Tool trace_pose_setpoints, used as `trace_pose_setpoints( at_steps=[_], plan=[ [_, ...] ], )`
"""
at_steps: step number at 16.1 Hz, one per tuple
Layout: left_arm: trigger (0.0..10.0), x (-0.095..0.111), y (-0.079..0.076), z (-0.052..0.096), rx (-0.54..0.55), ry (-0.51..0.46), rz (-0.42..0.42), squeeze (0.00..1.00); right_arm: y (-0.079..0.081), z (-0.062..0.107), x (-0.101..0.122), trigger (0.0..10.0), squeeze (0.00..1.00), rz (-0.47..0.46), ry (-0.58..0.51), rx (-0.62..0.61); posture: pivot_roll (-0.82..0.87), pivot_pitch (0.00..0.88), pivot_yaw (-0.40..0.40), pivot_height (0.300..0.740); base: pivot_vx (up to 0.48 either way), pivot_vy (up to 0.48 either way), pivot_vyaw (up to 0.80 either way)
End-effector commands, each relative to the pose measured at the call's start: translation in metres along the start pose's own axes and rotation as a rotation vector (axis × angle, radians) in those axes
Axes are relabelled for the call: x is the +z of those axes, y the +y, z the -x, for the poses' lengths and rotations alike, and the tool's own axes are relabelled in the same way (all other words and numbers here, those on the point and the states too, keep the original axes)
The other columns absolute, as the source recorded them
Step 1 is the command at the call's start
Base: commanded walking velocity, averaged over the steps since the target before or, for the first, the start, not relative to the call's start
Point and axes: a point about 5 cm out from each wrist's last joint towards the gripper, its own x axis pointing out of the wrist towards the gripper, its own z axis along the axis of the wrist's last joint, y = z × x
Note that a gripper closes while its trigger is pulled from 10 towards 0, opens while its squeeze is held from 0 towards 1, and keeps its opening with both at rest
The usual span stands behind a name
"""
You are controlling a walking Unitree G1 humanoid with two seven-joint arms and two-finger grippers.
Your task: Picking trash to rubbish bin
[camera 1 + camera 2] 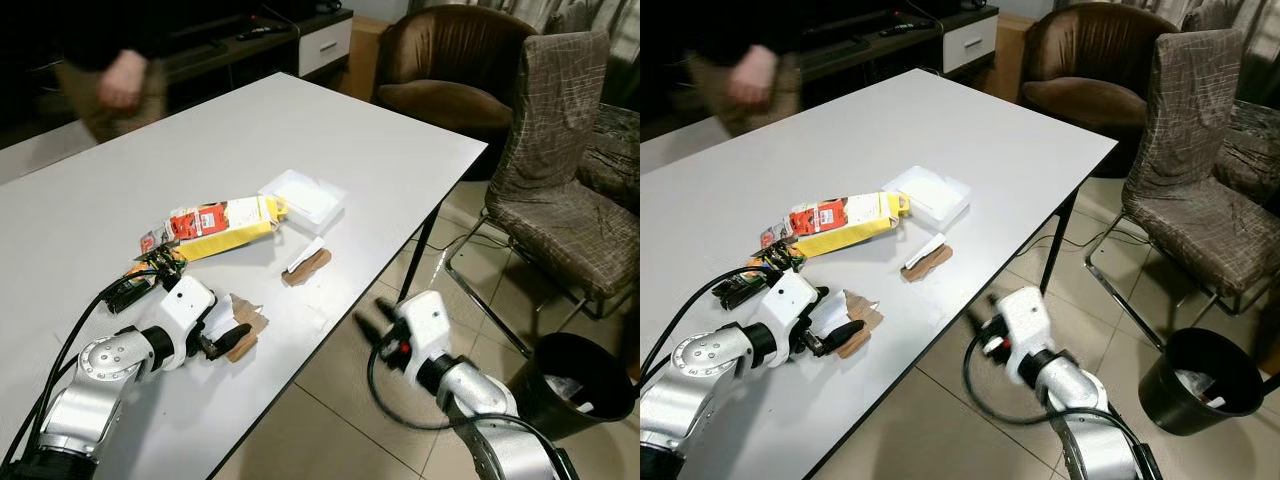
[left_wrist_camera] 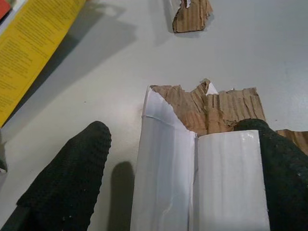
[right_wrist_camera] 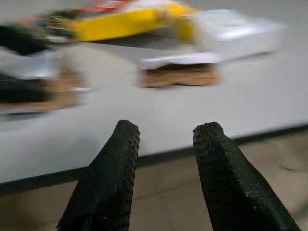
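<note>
From the head cameras: a white surface carries scattered trash. Nearest the robot lies a torn cardboard scrap faced with white paper, close to the surface's front edge. The left claw sits right at it, fingers straddling the scrap. A second cardboard piece lies farther out, with a yellow snack packet and a white plastic tray beyond. The right claw hangs off the surface's edge over the tiled floor, clearly the farther one from the scrap. A black rubbish bin stands on the floor well to the robot's right, near a patterned chair. A blurred person stands beyond the far side.

Left wrist camera: the scrap runs lengthwise between the two black fingers, which are spread, one touching its edge, the other apart from it; not yet clamped.

Right wrist camera, blurred: its fingers stand apart, holding nothing, pointing toward the surface edge.
</note>
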Motion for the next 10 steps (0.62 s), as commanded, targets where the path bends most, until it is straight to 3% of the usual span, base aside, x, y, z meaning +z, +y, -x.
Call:
trace_pose_setpoints(
  at_steps=[1, 4, 10],
  plan=[
    [0.0, -0.018, -0.011, -0.005, -0.053, 0.094, 0.023, 0.00, 0.009, 0.000, 0.005, 10.0, 0.00, -0.019, -0.008, 0.093, -0.07, 0.000, -0.006, 0.740, 0.000, 0.000, 0.00],
    [0.0, -0.018, -0.019, -0.013, -0.079, 0.097, 0.043, 0.00, 0.018, 0.005, 0.006, 10.0, 0.00, -0.036, 0.029, 0.231, -0.07, 0.000, -0.005, 0.740, 0.000, 0.000, 0.00],
    [0.0, 0.000, -0.030, -0.041, -0.073, 0.007, 0.130, 0.00, 0.014, 0.007, 0.011, 10.0, 0.00, -0.033, 0.057, 0.263, -0.07, 0.000, -0.013, 0.740, 0.000, 0.000, 0.00]
  ],
)
